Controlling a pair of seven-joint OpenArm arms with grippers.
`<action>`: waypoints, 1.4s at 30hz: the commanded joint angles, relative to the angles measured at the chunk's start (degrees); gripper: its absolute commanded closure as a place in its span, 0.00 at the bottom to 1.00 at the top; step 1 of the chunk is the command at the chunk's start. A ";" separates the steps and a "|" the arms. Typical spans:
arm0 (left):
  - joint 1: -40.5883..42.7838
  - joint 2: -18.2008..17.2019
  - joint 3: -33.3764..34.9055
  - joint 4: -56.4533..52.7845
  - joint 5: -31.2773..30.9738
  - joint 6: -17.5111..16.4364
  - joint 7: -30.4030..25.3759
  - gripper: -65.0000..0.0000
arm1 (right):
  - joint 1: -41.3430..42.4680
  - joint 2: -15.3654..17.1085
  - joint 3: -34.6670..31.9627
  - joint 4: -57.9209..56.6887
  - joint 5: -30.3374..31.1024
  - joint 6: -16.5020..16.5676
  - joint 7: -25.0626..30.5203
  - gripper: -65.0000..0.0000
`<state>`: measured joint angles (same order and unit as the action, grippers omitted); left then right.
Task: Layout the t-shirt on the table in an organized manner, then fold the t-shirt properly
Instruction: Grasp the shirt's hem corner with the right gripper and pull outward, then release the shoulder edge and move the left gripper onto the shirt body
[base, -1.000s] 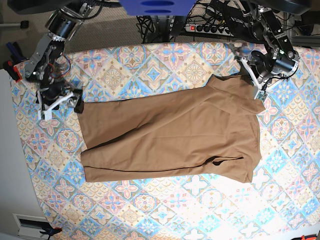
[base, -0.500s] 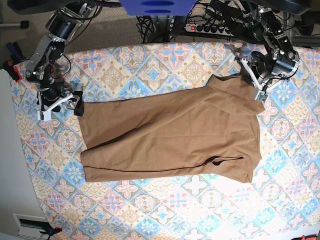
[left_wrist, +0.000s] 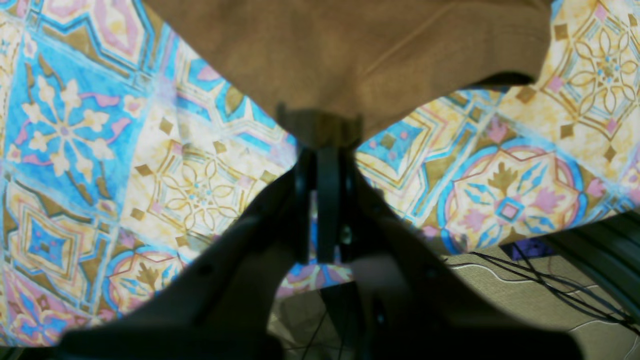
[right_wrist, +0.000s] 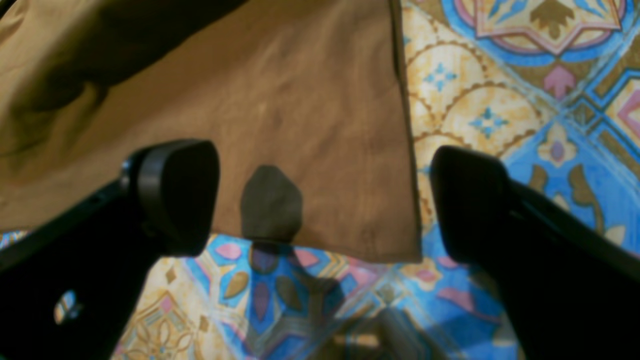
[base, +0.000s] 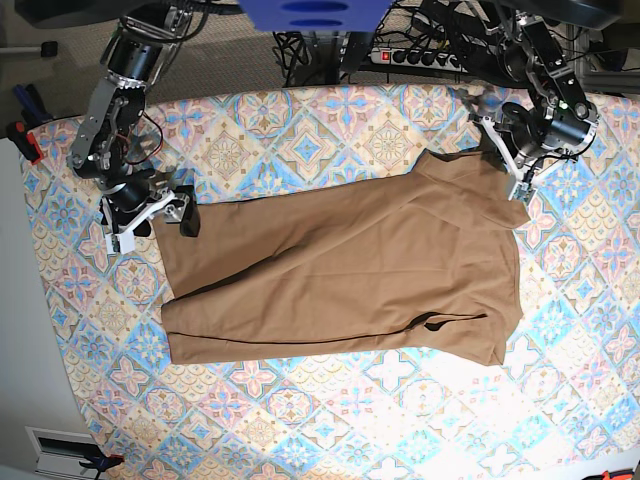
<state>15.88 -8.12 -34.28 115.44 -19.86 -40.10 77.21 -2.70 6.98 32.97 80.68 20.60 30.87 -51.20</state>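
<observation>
- We have the shirt spread lengthwise on the table, still creased.
- Our left gripper pinches its edge; our right gripper gapes at a corner.
- Folding remains.

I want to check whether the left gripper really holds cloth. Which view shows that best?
The left wrist view: the left gripper is shut on the t-shirt edge. The base view shows it small; the right wrist view not at all.

A plain tan-brown short-sleeved fabric t-shirt lies spread lengthwise, slightly creased, across the pastel tile-patterned cloth-covered table.
</observation>
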 joint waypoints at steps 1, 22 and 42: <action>-0.27 -0.36 -0.13 1.00 -0.41 0.10 -0.42 1.00 | 0.02 0.09 -0.31 0.06 -0.25 0.29 -2.82 0.11; 5.79 -1.42 0.39 5.31 -0.23 0.10 -0.51 1.00 | -6.93 0.09 12.08 16.33 -0.51 0.20 -3.35 1.00; 14.32 4.91 10.50 5.31 29.22 0.10 -11.93 1.00 | -10.18 0.09 12.52 18.08 -0.60 0.20 -3.44 1.00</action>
<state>30.37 -3.03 -23.57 119.87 8.47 -40.53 65.21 -13.34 6.02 45.17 97.73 19.29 31.27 -56.05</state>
